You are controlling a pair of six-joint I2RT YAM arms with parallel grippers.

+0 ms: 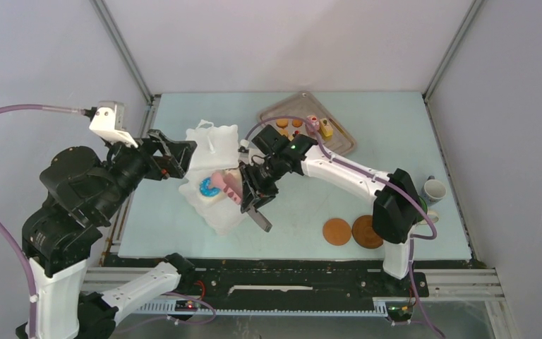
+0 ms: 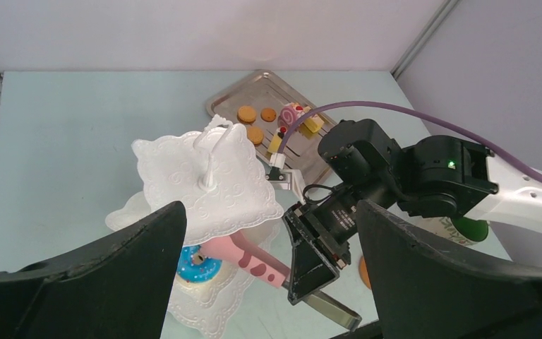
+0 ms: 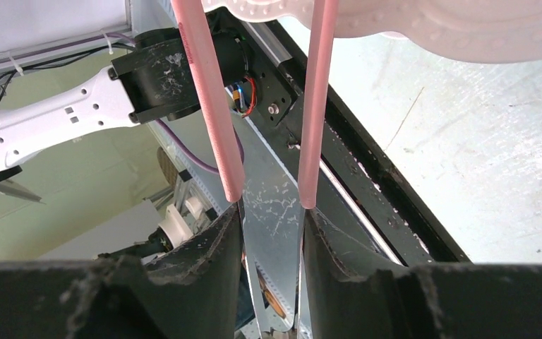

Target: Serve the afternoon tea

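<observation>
The white three-tier stand (image 1: 212, 152) (image 2: 212, 176) stands at the table's middle left. A blue doughnut (image 1: 209, 187) (image 2: 199, 265) lies on its middle tier. My right gripper (image 1: 254, 194) (image 3: 272, 215) is shut on the metal handles of the pink tongs (image 1: 231, 185) (image 3: 212, 106). The tongs' pink arms stand apart and reach under the stand's top tier, beside the doughnut. My left gripper (image 1: 180, 157) (image 2: 269, 208) hangs open just left of the stand, holding nothing. Orange biscuits (image 1: 282, 123) and cake slices (image 1: 312, 124) lie on the silver tray (image 1: 272, 113).
Two brown coasters (image 1: 336, 231) lie near the front right. A mug (image 1: 434, 189) stands at the right edge, partly behind the right arm. The right arm stretches across the table from its base to the stand.
</observation>
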